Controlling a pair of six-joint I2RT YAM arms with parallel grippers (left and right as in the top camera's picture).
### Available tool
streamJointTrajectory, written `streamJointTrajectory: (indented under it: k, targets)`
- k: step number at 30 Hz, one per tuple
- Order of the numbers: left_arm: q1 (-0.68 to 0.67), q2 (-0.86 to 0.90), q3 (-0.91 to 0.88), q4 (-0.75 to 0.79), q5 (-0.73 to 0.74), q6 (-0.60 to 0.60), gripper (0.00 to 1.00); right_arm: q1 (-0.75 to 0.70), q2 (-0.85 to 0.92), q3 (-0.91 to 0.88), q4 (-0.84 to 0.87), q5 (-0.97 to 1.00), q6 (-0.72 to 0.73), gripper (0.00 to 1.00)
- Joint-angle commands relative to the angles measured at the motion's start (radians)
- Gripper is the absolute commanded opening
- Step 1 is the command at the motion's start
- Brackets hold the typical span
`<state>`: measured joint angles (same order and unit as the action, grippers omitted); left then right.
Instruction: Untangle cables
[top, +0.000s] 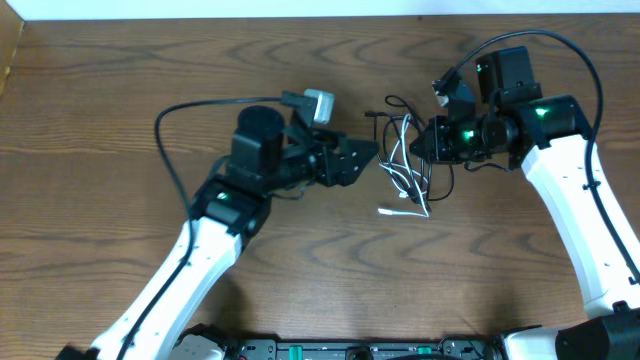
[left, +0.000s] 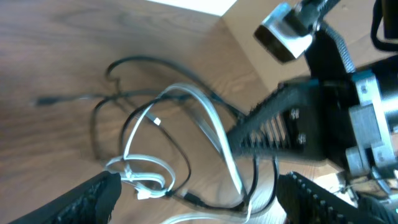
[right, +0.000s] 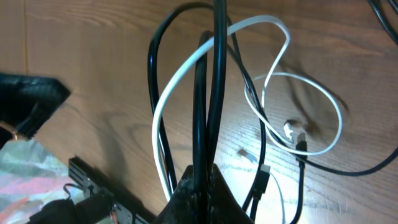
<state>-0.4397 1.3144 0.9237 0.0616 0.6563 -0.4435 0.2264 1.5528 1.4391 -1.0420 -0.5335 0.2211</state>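
Note:
The black cable (top: 391, 102) and the white cable (top: 404, 190) hang tangled together above the wooden table between my two grippers. My right gripper (top: 427, 140) is shut on a strand of the black cable (right: 217, 62), with the white cable (right: 186, 71) looping around it. My left gripper (top: 363, 160) is open at the tangle's left side. In the left wrist view its fingers (left: 199, 196) spread wide either side of the white cable (left: 211, 118) and the black cable (left: 143, 62), touching neither. A white plug end (top: 388, 210) lies at the front of the tangle.
The right arm's gripper body (left: 298, 124) looms close behind the tangle in the left wrist view. A thick black arm wire (top: 170, 150) arcs left of the left arm. The table's back edge (top: 300, 18) runs along the top.

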Motion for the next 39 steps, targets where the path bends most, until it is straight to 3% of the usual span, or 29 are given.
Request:
streamJointTrajectory:
  k: [1,10,16,20,22,26,27,29,32,39]
  targets:
    - [-0.029,0.1,0.016,0.073,-0.002,-0.051,0.84,0.018,-0.008,0.017,0.001,0.008,-0.016,0.01]
    - [-0.029,0.295,0.016,0.312,-0.001,-0.211,0.84,0.026,-0.008,0.017,-0.002,0.029,-0.016,0.01]
    - [-0.038,0.326,0.016,0.332,-0.002,-0.22,0.83,0.026,-0.008,0.017,0.0,0.041,-0.016,0.01]
    - [-0.053,0.333,0.016,0.27,-0.045,-0.217,0.56,0.026,-0.008,0.017,-0.001,0.065,-0.016,0.01]
    - [-0.055,0.333,0.016,0.197,-0.089,-0.159,0.42,0.026,-0.008,0.017,-0.001,0.079,-0.016,0.01]
    - [-0.049,0.333,0.016,-0.047,-0.302,-0.028,0.11,0.014,-0.008,0.017,-0.018,0.275,0.017,0.01]
    - [-0.043,0.333,0.016,-0.121,-0.377,-0.021,0.08,0.004,-0.008,0.017,-0.024,0.346,0.047,0.01]
    - [-0.025,0.327,0.016,-0.233,-0.488,-0.02,0.07,-0.026,-0.008,0.017,-0.032,0.473,0.106,0.01]
    - [0.017,0.29,0.016,-0.321,-0.528,0.018,0.08,-0.081,-0.008,0.016,-0.036,0.568,0.156,0.01]
    - [0.129,0.07,0.017,-0.343,-0.546,0.07,0.07,-0.195,-0.008,0.012,-0.035,0.644,0.186,0.01]
